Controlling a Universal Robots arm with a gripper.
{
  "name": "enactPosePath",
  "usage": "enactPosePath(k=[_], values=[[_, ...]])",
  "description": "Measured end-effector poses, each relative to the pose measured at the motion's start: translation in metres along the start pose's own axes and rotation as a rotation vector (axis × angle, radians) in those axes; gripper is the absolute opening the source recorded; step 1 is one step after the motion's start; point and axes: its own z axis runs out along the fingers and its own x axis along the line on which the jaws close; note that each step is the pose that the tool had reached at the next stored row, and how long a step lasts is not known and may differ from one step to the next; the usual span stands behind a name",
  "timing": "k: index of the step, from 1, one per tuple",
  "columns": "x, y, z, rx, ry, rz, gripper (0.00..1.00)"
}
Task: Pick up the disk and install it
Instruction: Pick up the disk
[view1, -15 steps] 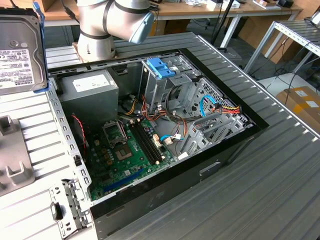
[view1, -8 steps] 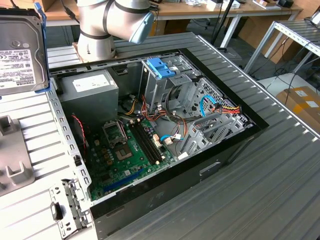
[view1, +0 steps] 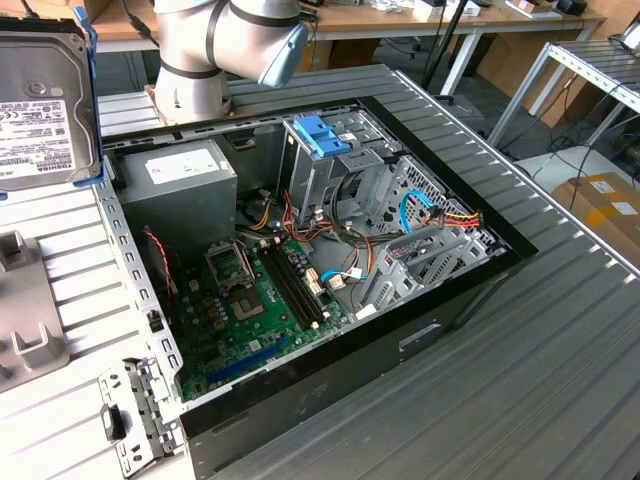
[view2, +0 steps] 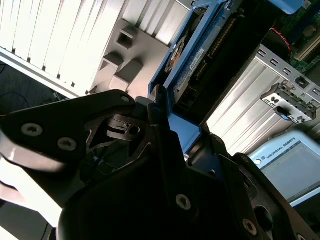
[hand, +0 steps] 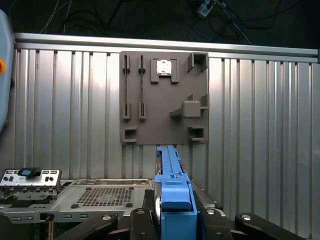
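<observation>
The claw (hand: 173, 212) is clenching the disk (hand: 171, 170) at its blue end tab, with its jaws pressing in on the two sides of the carrier. In the first wrist view the disk is showing edge-on, running away from the claw above the ribbed table (hand: 65, 100), and a grey fixture (hand: 165, 100) is lying on the table beyond it.

In the exterior view the disk (view1: 40, 100) is hanging in the air at ten o'clock from the open case (view1: 300, 405). Its label side is facing the camera and its blue frame is showing along one edge. It is sitting outside the case and well apart from the drive cage (view1: 345, 180).

The cage is standing upright at about one o'clock inside the case, with a blue bracket (view1: 323, 135) on top. The power supply (view1: 180, 175) is lying at ten o'clock in the case, and the motherboard (view1: 250, 300) is filling the seven o'clock part of the floor. The arm (view1: 215, 45) is rising at eleven o'clock behind the case.
</observation>
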Motion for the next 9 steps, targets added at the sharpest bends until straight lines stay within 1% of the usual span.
enactPosePath(k=[9], values=[[0.0008,-0.0024,0.0002,0.0000,0.0000,0.000,0.37]])
